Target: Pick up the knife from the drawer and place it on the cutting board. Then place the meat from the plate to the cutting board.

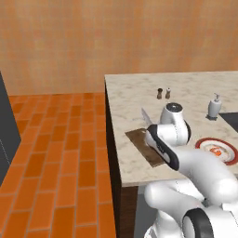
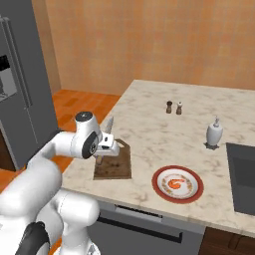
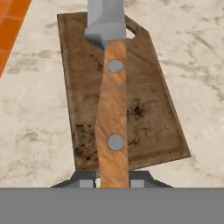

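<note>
My gripper [image 3: 113,181] is shut on the knife [image 3: 113,118], gripping the brown riveted handle at its end. The pale blade [image 2: 108,125] points up and away from the hand. The knife hangs over the cutting board [image 3: 148,109], a dark brown board lying near the counter's left front corner [image 1: 142,139]. I cannot tell whether the knife touches the board. The meat [image 2: 175,183], a reddish-orange lump, lies on a red-rimmed plate [image 2: 160,189] to the right of the board. The drawer is out of view.
Two small shakers [image 2: 174,107] stand mid-counter and a white soap dispenser [image 2: 214,132] farther right. A dark recess [image 2: 241,174] cuts into the counter's right side. A grey fridge [image 2: 20,89] stands at left beyond the orange tiled floor [image 1: 56,153].
</note>
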Tool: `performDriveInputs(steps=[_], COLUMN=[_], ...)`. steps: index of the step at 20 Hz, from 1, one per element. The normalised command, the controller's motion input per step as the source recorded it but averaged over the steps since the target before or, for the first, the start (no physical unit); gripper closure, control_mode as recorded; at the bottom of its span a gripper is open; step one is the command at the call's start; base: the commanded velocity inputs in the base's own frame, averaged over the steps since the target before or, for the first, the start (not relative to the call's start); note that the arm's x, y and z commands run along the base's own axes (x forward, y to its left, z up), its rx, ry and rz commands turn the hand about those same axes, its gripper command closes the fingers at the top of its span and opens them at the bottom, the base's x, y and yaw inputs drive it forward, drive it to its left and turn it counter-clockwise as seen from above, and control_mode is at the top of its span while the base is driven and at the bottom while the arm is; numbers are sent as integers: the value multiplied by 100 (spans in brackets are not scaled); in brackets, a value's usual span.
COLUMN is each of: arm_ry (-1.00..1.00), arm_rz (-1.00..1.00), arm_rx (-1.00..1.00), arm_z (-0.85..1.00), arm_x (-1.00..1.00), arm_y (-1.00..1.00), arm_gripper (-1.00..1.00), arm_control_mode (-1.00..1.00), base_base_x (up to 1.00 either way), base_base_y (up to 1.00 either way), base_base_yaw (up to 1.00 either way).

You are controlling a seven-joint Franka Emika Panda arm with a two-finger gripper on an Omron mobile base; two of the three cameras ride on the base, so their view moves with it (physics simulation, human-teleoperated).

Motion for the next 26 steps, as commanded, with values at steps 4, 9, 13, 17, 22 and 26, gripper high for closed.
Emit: performDriveInputs(steps=[4, 9, 13, 17, 22, 26], arm_ry=[14, 9, 1, 0, 0, 0], arm_rz=[-4, 3, 8, 8, 8, 3], arm_rx=[2, 0, 0, 0, 0, 0], arm_z=[-63, -47, -49, -35, -23, -14], arm_x=[19, 31, 24, 26, 17, 3], arm_y=[14, 8, 0, 0, 0, 0], arm_gripper=[100, 100, 100, 100, 100, -100], arm_control_mode=[-100, -100, -100, -100, -100, -100], base_base_x=[0, 0, 0, 0, 0, 0], base_base_y=[0, 0, 0, 0, 0, 0], base_base_yaw=[0, 0, 0, 0, 0, 0])
